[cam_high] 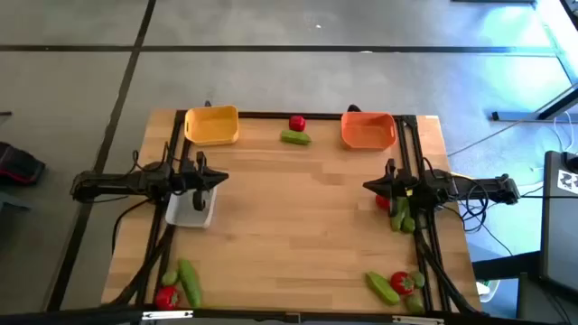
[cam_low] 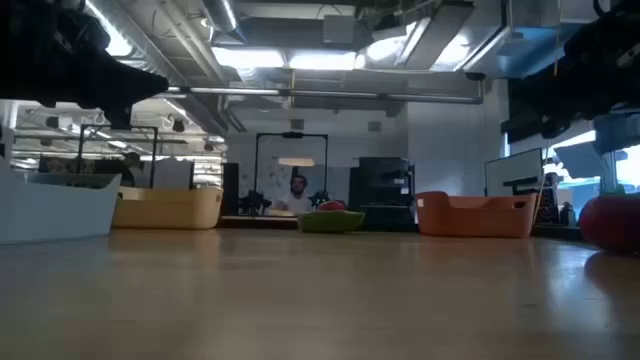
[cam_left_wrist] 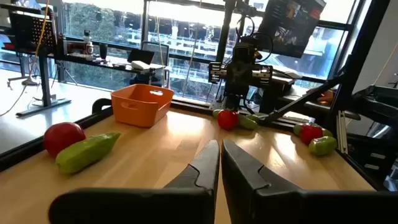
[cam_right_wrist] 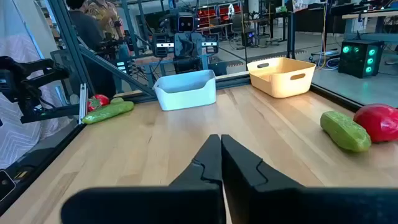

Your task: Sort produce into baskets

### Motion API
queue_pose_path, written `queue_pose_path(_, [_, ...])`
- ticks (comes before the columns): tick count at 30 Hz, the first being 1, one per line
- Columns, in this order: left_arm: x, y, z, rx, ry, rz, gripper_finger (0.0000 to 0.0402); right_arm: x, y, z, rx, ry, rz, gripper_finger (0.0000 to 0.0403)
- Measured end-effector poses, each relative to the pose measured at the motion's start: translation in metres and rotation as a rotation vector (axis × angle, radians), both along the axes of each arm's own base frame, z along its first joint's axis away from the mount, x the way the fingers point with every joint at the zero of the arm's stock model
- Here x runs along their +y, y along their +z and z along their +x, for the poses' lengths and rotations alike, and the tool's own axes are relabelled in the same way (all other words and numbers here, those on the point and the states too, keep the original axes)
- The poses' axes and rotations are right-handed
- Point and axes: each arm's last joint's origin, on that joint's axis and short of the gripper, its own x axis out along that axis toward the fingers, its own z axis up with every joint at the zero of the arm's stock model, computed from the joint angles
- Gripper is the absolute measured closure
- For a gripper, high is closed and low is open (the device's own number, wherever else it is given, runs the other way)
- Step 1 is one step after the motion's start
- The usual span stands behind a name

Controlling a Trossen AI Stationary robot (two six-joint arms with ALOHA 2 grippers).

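A yellow basket (cam_high: 212, 125) and an orange basket (cam_high: 368, 129) stand at the table's far edge. A red piece (cam_high: 297, 124) and a green cucumber-like piece (cam_high: 295, 137) lie between them. The whitish tray (cam_high: 191, 208) stands at the left, under my left arm. More produce lies near the front left corner (cam_high: 179, 284), near the front right corner (cam_high: 396, 285) and under my right arm (cam_high: 399, 215). My left gripper (cam_high: 226, 179) hovers shut and empty above the tray's right side. My right gripper (cam_high: 366, 186) hovers shut and empty at the right.
A dark frame of rails (cam_high: 424, 226) runs along the table's left, right and far edges. Bare wood (cam_high: 289, 226) spreads across the middle of the table between the two arms.
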Motion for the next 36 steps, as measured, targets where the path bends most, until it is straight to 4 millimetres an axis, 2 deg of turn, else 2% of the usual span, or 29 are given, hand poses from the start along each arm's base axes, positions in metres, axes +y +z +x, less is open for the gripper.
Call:
queue_pose_path(34, [0.0000,0.0002,0.0000,-0.002,0.001,0.003,0.0386,0.0000,0.0004,0.0000,-0.004,-0.001,-0.002,0.0396])
queue_pose_path(36, [0.0000,0.0014,-0.0001,-0.008,0.002,0.031,0.0386,-0.0012,0.0022,0.0002,-0.027,-0.042,-0.037,0.0396])
